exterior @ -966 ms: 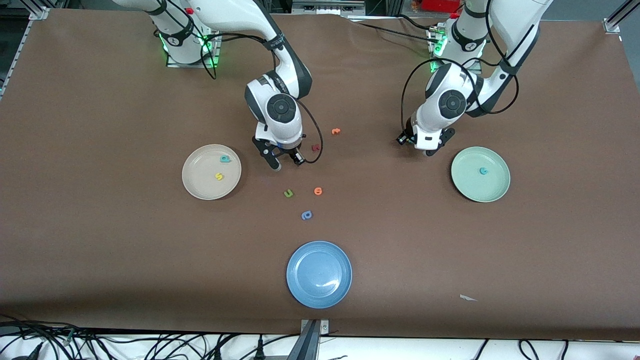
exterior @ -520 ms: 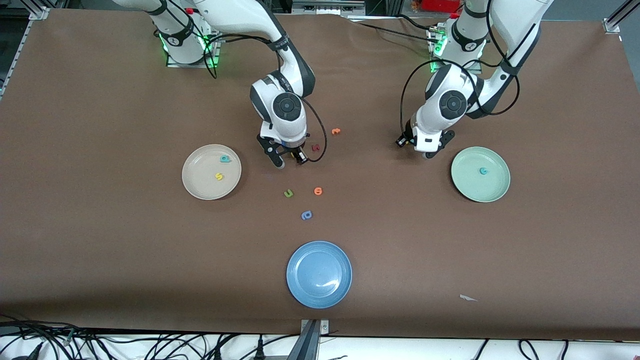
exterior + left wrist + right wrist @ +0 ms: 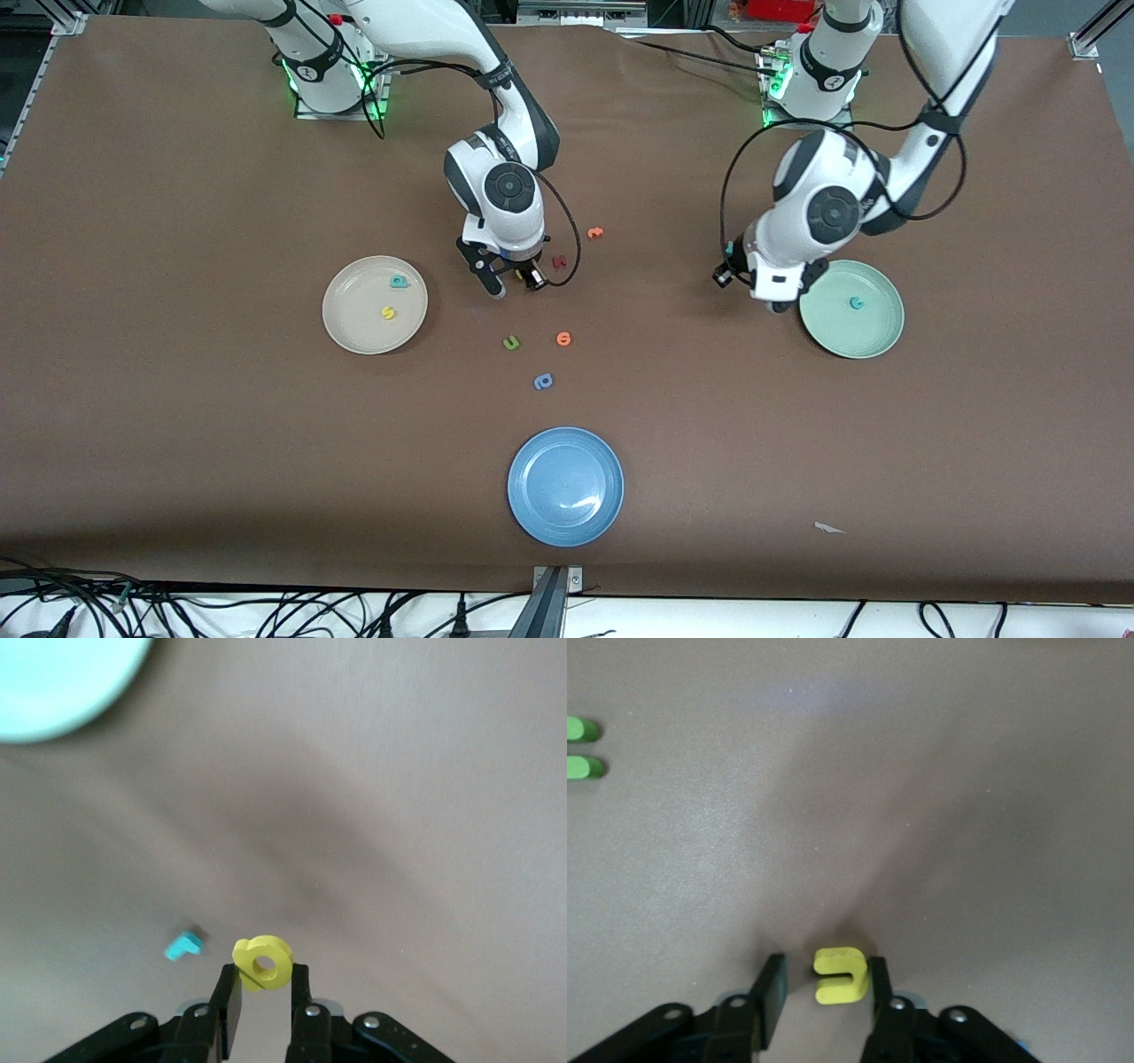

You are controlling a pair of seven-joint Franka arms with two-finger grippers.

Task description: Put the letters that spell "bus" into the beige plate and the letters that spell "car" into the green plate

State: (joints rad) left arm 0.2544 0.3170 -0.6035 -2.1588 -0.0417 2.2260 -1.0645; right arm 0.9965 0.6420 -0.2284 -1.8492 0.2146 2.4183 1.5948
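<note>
1. Left tool (image 3: 264,985) grips yellow "a" (image 3: 263,963), up beside green plate (image 3: 851,308).
2. Right tool (image 3: 819,985) low on tabletop (image 3: 177,425), fingers straddling yellow "u" (image 3: 838,975), not clamped.

Robot lab, bolted arm bases (image 3: 332,84), cables (image 3: 266,611)

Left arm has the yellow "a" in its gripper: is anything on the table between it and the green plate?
Nothing visible. The left gripper, shut on the yellow "a", hangs right beside the green plate, with only bare table between them. The teal "r" lies on the table near the gripper, not toward the plate. The teal "c" already sits in the plate.
</note>
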